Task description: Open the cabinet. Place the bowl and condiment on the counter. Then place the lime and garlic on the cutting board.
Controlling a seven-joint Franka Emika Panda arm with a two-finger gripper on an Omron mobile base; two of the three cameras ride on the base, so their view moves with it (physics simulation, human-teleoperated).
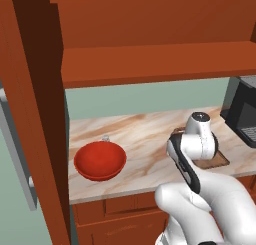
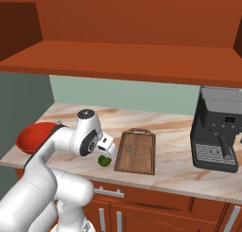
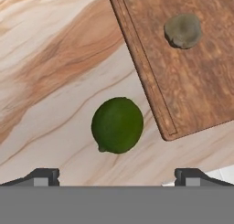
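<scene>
My gripper (image 3: 117, 178) is open and hovers just above the dark green lime (image 3: 117, 125), which lies on the counter (image 3: 50, 81) between the spread fingertips (image 3: 43, 176), untouched. The lime (image 2: 104, 160) sits just off the left long edge of the wooden cutting board (image 2: 137, 150). The grey-beige garlic (image 3: 183, 31) rests on the board (image 3: 192, 81). The red bowl (image 1: 100, 160) stands on the counter at the left, with the small condiment (image 1: 105, 138) shaker behind it. The cabinet (image 1: 150, 64) stands open, its door (image 1: 30, 119) swung out at the left.
A dark coffee machine (image 2: 217, 131) stands on the counter right of the board. The open cabinet shelf (image 2: 118, 60) overhangs the counter. Lower drawer fronts (image 2: 142, 202) run under the counter edge.
</scene>
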